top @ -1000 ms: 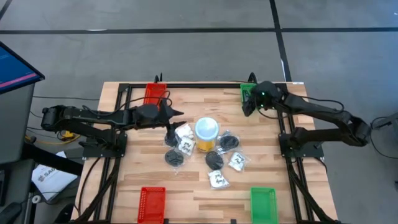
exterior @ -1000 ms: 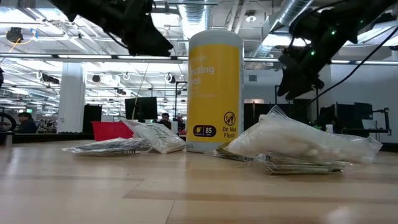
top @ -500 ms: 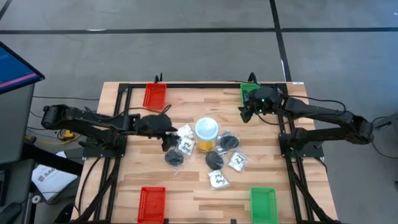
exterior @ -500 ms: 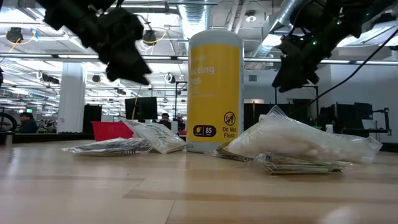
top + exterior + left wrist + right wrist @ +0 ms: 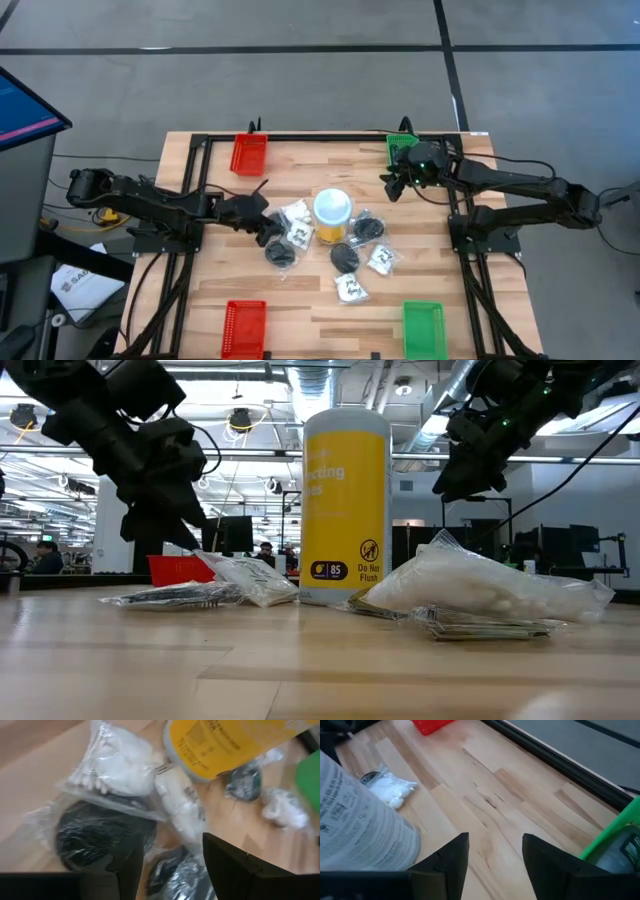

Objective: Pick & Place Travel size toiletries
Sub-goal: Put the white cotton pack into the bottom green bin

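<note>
- Travel size toiletries (image 5: 345, 258), clear packets and black pieces, lie clustered around the yellow jar (image 5: 332, 212) mid-table.
- Left gripper (image 5: 264, 228), fingers spread, hangs at the cluster's left side, holding nothing.
- Right gripper (image 5: 392, 185), fingers apart and empty, is near the far green tray (image 5: 397, 146).

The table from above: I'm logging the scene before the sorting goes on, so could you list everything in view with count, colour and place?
Yellow jar: one, yellow with pale lid, upright at the table's middle.
Packets: about nine, clear with white or black contents, clustered round the jar; exact count hard to tell.
Red trays: two, red, one at the far left edge, one at the near left edge.
Green trays: two, green, one at the near right edge, one at the far right corner, partly under the right arm.
Table: one, pale wood, with a black frame.
Left gripper: dark, jaws open, low over the packets left of the jar.
Right gripper: dark, jaws open, above bare wood beside the far green tray.
</note>
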